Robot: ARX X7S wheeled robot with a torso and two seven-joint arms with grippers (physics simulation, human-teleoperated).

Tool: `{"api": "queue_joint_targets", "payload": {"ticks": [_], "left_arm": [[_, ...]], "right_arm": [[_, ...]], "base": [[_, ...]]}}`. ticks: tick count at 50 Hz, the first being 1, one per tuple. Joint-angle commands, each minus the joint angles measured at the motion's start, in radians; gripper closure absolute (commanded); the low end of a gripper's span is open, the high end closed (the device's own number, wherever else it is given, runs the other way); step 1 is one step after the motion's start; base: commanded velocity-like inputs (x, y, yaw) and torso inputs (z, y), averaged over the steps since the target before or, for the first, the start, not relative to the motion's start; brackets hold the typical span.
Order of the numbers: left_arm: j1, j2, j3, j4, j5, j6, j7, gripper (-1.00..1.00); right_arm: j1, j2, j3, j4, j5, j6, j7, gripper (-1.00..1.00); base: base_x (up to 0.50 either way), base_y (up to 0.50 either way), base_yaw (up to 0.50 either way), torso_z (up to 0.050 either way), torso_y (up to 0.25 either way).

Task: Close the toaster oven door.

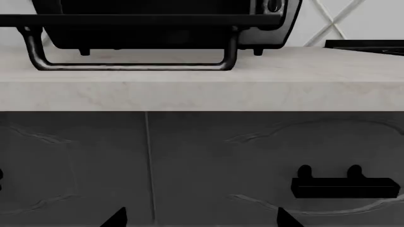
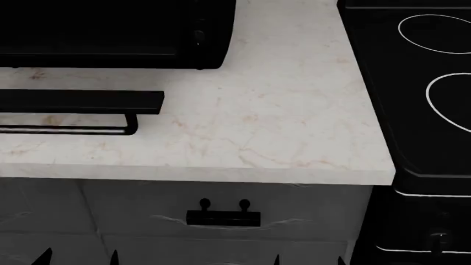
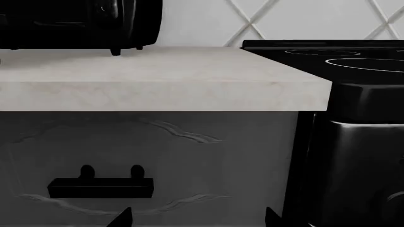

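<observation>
Currently toaster oven door (image 2: 81,101) hangs flat open over counter (image 2: 279,127), bar handle (image 1: 129,65) out front — both grippers low by cabinet, tips spread apart w/ nothing held.

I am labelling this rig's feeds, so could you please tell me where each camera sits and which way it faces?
Head: high, looking down on the pale marble counter; only fingertip points show.
Left wrist: low, level, facing the glossy black toaster oven and its lowered glass door; fingertips only.
Right wrist: low, level, facing the grey cabinet front; fingertips only.
Shared: the black bar drawer pull.
</observation>
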State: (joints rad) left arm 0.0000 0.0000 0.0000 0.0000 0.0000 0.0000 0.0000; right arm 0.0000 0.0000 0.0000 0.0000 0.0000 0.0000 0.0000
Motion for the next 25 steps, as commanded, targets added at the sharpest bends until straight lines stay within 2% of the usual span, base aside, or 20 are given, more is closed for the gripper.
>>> {"api": "queue_joint_targets", "payload": {"ticks": [1, 9, 25], "left_arm": [[-0.002, -0.013, 0.015, -0.003, -0.014, 0.002, -0.015, -1.00], [0.004, -0.043, 0.035, 0.018, -0.092, -0.022, -0.006, -1.00], [0.009, -0.075, 0.075, 0.041, -0.113, 0.005, -0.022, -1.00]], "right_arm": [[0.005, 0.009, -0.010, 0.013, 0.009, -0.009, 0.010, -1.00], [-0.008, 0.039, -0.049, -0.015, 0.035, 0.006, 0.042, -1.00], [-0.012, 0.066, -0.089, -0.052, 0.063, 0.028, 0.074, -1.00]], "base": [[0.00, 0.00, 0.00, 0.000, 0.000], [0.00, 0.00, 0.00, 0.000, 0.000], [0.00, 0.00, 0.00, 0.049, 0.000]]}}
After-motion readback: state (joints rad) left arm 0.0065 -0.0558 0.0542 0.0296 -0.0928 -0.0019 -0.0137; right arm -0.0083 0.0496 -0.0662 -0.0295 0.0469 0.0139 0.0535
